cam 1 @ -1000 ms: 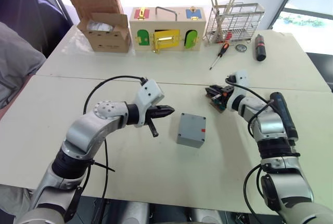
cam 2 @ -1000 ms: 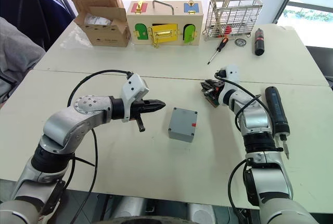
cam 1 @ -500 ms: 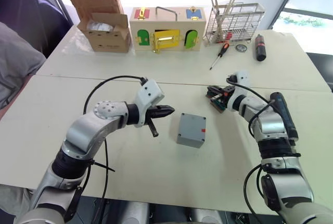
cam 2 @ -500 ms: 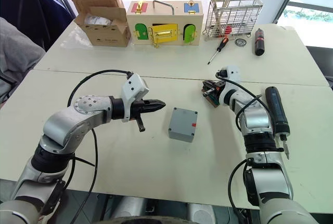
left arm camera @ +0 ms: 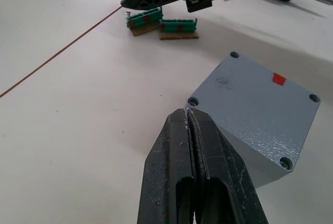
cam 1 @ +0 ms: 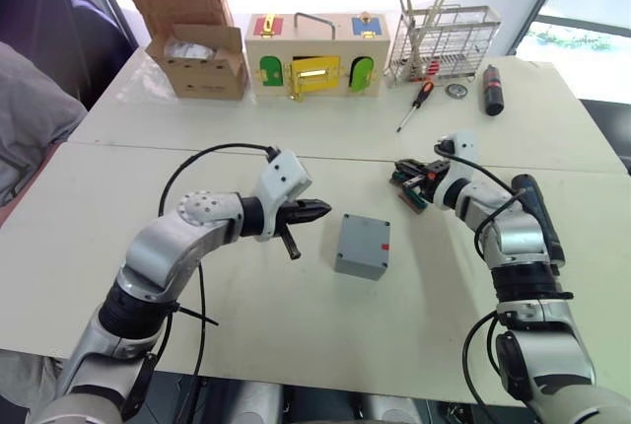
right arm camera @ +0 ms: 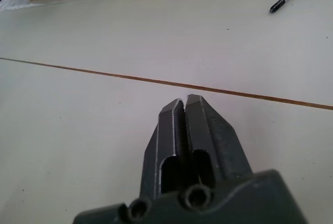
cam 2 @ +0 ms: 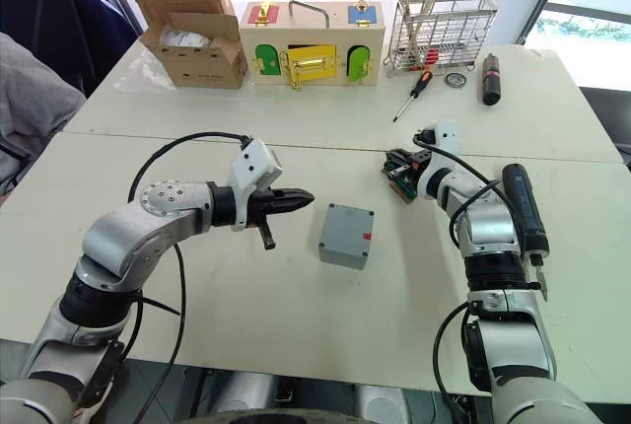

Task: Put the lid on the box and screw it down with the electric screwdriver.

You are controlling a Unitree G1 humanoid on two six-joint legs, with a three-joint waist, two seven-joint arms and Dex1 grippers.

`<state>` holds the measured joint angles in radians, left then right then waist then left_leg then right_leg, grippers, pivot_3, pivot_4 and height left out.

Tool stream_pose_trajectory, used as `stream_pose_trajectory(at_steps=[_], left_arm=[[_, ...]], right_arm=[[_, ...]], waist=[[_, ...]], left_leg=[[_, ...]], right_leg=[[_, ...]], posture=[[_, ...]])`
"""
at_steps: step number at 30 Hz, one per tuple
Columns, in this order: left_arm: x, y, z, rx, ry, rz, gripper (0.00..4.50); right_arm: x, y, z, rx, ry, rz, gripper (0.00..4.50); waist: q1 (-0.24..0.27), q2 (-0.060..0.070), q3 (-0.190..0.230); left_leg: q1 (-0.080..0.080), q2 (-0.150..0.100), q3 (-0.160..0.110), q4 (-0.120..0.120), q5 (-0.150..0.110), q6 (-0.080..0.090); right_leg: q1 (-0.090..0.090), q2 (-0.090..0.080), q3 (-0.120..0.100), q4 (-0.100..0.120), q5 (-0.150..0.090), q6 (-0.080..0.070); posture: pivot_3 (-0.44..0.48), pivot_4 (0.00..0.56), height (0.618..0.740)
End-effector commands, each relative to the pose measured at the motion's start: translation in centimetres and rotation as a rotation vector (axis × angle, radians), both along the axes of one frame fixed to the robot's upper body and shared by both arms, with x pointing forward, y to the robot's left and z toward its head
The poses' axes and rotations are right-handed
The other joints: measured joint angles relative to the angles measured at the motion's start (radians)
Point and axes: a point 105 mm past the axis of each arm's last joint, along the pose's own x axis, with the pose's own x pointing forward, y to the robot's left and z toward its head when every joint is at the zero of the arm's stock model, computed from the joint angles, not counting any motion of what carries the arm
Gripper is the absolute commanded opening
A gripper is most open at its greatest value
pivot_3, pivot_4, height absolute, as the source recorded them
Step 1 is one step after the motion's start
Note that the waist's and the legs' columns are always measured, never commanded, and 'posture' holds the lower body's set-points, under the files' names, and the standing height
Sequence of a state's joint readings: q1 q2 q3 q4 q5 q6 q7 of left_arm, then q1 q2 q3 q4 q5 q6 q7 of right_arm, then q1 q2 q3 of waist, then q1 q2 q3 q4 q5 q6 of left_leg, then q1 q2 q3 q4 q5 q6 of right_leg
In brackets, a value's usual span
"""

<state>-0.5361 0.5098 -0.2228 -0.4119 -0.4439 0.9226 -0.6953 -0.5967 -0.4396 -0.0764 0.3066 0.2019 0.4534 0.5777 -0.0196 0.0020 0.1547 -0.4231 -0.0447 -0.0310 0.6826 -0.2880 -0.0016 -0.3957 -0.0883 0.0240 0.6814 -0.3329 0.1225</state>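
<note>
The box (cam 1: 363, 246) is seen on the counter (cam 1: 296, 316), near its middle, with the lid (left arm camera: 255, 99) already seated on top; a small red mark is visible on one side. In the left wrist view the lid's corner screw holes can be made out.

The left tool (cam 1: 317, 211) is held just beside the box, on the robot's left of it, apart from it and above the counter. Its fingers (left arm camera: 195, 151) are pressed together, and nothing is gripped between them.

The right tool (cam 2: 396, 163) is held over a pair of small green terminal blocks (left arm camera: 161, 22), beyond the box toward the robot's right. Its fingers (right arm camera: 190, 125) are likewise closed with nothing between them.

The electric screwdriver (cam 2: 523, 212) is lying on the counter at the robot's right, beside the right forearm and well apart from the box.

Along the far edge of the counter a cardboard carton (cam 1: 197, 44), a wooden box (cam 1: 314, 54) with coloured doors, a wire rack (cam 1: 444, 41), a hand screwdriver (cam 1: 419, 101) and a black cylinder (cam 1: 492, 89) are set.
</note>
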Motion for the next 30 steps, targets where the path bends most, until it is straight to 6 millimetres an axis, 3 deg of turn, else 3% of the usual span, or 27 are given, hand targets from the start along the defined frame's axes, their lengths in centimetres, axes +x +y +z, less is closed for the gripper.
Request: stream_pose_trajectory(at_steps=[1,5,20,25,30], left_arm=[[-0.3,-0.2,0.3,0.002,-0.032,-0.017,0.0],[-0.4,-0.3,0.3,0.002,-0.032,-0.02,0.0],[-0.4,-0.2,0.0,0.019,-0.037,-0.023,0.0],[-0.4,-0.2,0.0,0.02,-0.04,-0.021,0.0],[-0.4,-0.2,0.0,0.018,-0.041,-0.017,0.0]], right_arm=[[0.0,0.2,2.0,0.007,-0.073,0.007,2.0],[-0.1,0.3,1.9,0.008,-0.069,0.009,3.89],[0.0,1.0,0.8,-0.019,-0.037,0.03,3.89],[0.2,1.1,0.3,-0.049,-0.023,0.026,2.57],[0.4,1.0,0.2,-0.045,-0.021,0.01,0.11]], waist=[[0.0,0.0,0.0],[0.001,0.0,0.0],[0.001,0.0,0.0],[0.0,0.0,0.0],[0.0,0.0,0.0]], left_leg=[[0.0,0.0,0.0,0.0,0.0,0.0],[0.0,0.0,0.0,0.0,0.0,0.0],[0.0,0.0,0.0,0.0,0.0,0.0],[0.0,0.0,0.0,0.0,0.0,0.0],[0.0,0.0,0.0,0.0,0.0,0.0]], right_leg=[[0.0,0.0,0.0,0.0,0.0,0.0],[0.0,0.0,0.0,0.0,0.0,0.0],[0.0,0.0,0.0,0.0,0.0,0.0],[0.0,0.0,0.0,0.0,0.0,0.0],[0.0,0.0,0.0,0.0,0.0,0.0]], posture=[[0.0,0.15,0.74],[0.0,0.15,0.74],[0.0,0.15,0.74],[0.0,0.15,0.74],[0.0,0.15,0.74]])
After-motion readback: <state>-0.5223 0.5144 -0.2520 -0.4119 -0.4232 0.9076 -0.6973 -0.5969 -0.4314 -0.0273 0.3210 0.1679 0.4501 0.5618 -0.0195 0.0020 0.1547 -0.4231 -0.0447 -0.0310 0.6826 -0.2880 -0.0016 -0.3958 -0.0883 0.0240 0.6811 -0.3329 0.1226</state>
